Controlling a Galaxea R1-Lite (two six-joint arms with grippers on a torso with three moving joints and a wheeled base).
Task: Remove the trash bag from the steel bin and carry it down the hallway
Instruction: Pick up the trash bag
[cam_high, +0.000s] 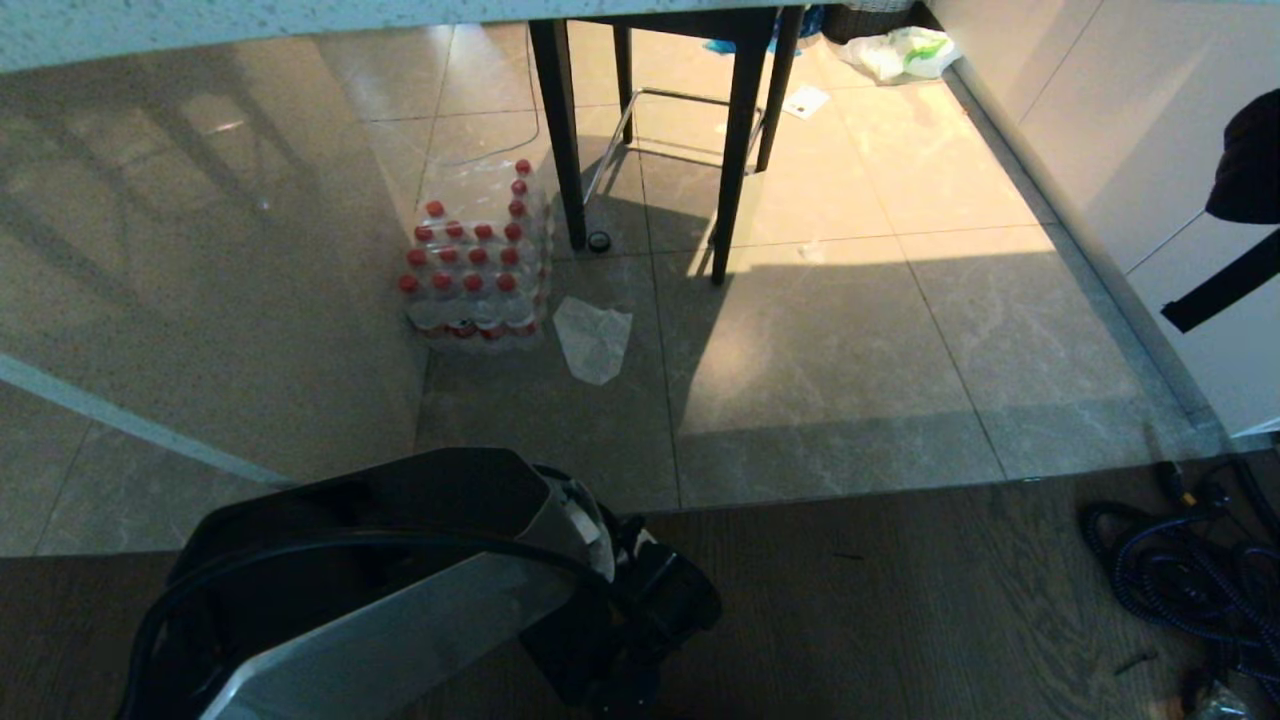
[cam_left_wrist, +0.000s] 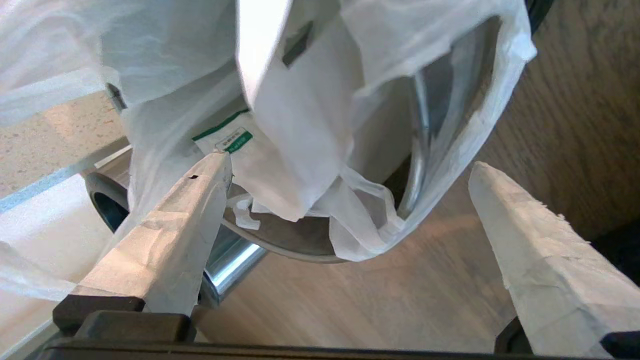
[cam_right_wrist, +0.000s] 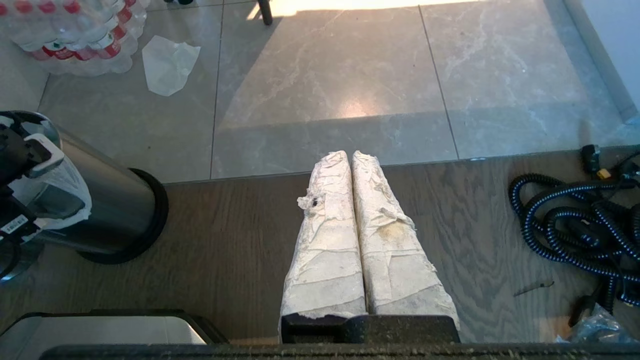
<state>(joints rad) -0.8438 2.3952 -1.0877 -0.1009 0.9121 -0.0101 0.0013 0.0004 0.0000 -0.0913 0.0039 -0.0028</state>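
The trash bag (cam_left_wrist: 300, 125) is thin white plastic with green print, and it spills over the rim of the steel bin (cam_left_wrist: 235, 260). My left gripper (cam_left_wrist: 347, 167) hovers right at that rim, open wide. One fingertip (cam_left_wrist: 212, 172) is against the bag, the other (cam_left_wrist: 487, 182) is outside the bin over the wood floor, and nothing is gripped. From the right wrist the steel bin (cam_right_wrist: 112, 210) stands upright with the bag (cam_right_wrist: 55, 197) draped on it. My left arm (cam_high: 400, 580) hides the bin in the head view. My right gripper (cam_right_wrist: 350, 156) is shut and empty, parked above the wood floor.
Glossy marbled tiles (cam_high: 850, 330) begin past the wood floor. A pack of red-capped bottles (cam_high: 475, 275) and a clear plastic sheet (cam_high: 593, 340) lie ahead, by dark stool legs (cam_high: 735, 150). Coiled cables (cam_high: 1180, 570) are at the right, and a cream wall (cam_high: 1100, 130) runs along that side.
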